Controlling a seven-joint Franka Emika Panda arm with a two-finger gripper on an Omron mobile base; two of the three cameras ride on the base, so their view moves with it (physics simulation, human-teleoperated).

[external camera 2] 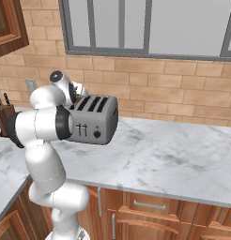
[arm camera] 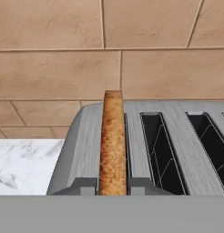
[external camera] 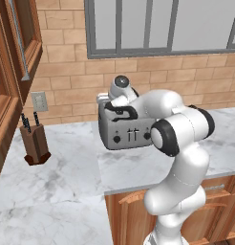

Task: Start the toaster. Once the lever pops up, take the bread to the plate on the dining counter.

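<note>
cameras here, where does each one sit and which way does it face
Left base view: behind the arm to its left, looking forward and down at the toaster on the counter; white arm at lower right.
Right base view: behind to its right, same toaster; arm at lower left.
Hand view: on the hand, looking along the toaster top at the bread in its slot; fingertips flank it.
Both base views share toaster, brick wall, window.

Toaster [external camera: 126,134] top is behind the arm's wrist in left base view, slots hidden. Right base view: arm covers its left end. Hand view: toaster's right side cut off by the edge, bread [arm camera: 113,145] lower part sunk in the slot, front end lost at the bottom. Knob markings too small to read.
</note>
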